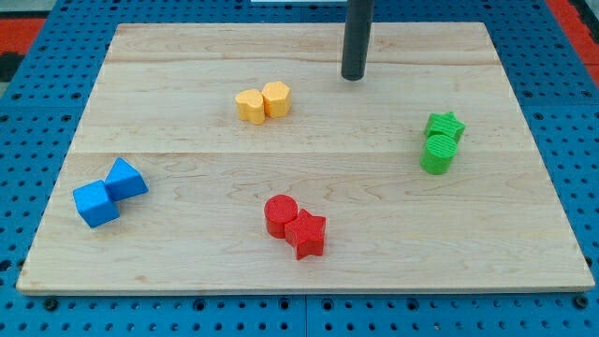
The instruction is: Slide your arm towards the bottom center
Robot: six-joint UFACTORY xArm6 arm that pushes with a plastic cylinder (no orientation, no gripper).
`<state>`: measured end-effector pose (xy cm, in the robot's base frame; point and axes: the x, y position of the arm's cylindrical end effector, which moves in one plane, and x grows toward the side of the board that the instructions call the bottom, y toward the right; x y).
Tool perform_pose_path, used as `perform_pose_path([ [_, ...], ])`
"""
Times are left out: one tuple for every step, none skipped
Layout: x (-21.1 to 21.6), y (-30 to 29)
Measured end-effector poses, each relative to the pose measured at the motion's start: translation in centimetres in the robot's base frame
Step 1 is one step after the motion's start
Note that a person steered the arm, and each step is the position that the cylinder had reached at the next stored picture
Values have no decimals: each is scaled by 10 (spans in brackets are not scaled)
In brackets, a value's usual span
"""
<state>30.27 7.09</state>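
My tip (pixel 353 77) rests on the wooden board (pixel 187 253) near the view's top, right of centre. It touches no block. Two yellow blocks (pixel 263 102), a heart-shaped one and a hexagon, sit together to its lower left. A green star (pixel 445 125) and a green cylinder (pixel 437 154) touch each other at the view's right. A red cylinder (pixel 279 214) and a red star (pixel 306 233) touch each other near the bottom centre. A blue cube (pixel 95 204) and a blue triangular block (pixel 125 179) touch at the left.
The board lies on a blue pegboard surface (pixel 37 112) that surrounds it. The board's bottom edge (pixel 299 293) runs just below the red blocks.
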Motion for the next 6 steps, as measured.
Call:
perform_pose_path([
  [9,-4],
  [51,-5],
  [88,-18],
  [124,-51],
  [156,-52],
  [193,-44],
])
